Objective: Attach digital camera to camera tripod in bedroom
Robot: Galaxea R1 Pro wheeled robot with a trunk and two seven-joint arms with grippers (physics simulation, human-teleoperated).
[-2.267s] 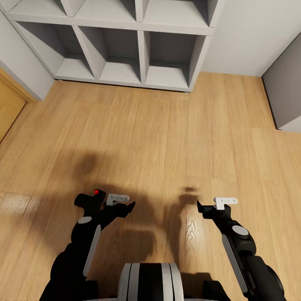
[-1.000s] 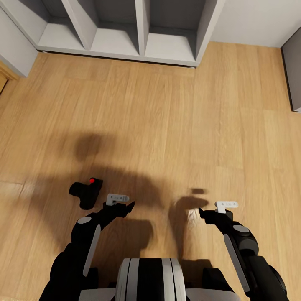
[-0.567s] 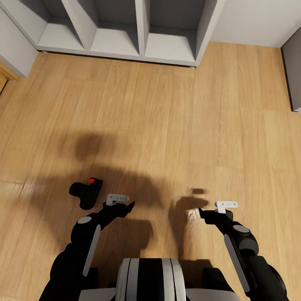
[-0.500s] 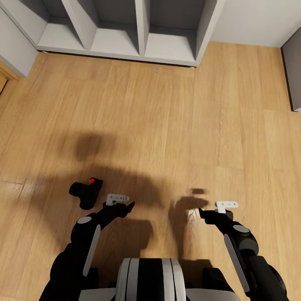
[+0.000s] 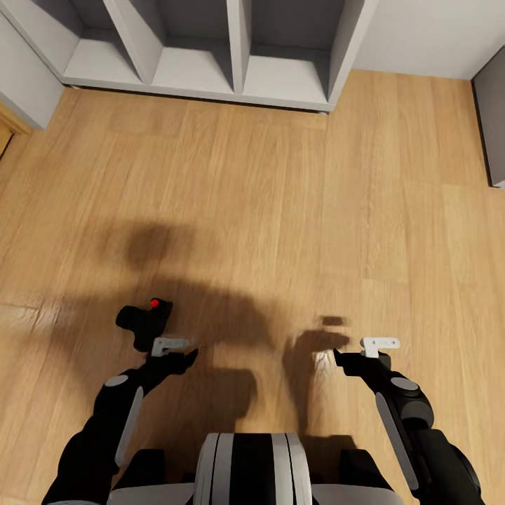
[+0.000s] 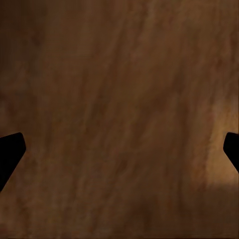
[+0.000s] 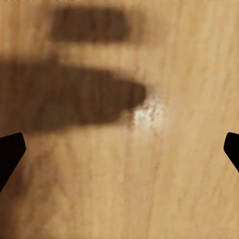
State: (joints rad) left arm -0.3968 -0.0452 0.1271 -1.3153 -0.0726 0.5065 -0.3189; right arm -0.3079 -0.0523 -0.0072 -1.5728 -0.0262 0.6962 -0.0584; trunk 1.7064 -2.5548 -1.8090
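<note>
Camera (image 5: pixel 145 322) on floor (image 5: pixel 280 210) just beyond left tool (image 5: pixel 175 352), spread wide, empty.

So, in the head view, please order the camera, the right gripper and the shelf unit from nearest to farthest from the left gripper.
1. Camera: on the floor just ahead of the left gripper.
2. Right gripper: off to the right side.
3. Shelf unit: far ahead, by the wall.

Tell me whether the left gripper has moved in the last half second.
Yes. The left gripper has swung toward the robot's left, closing on the digital camera, which lies in the same place on the wood floor.
</note>
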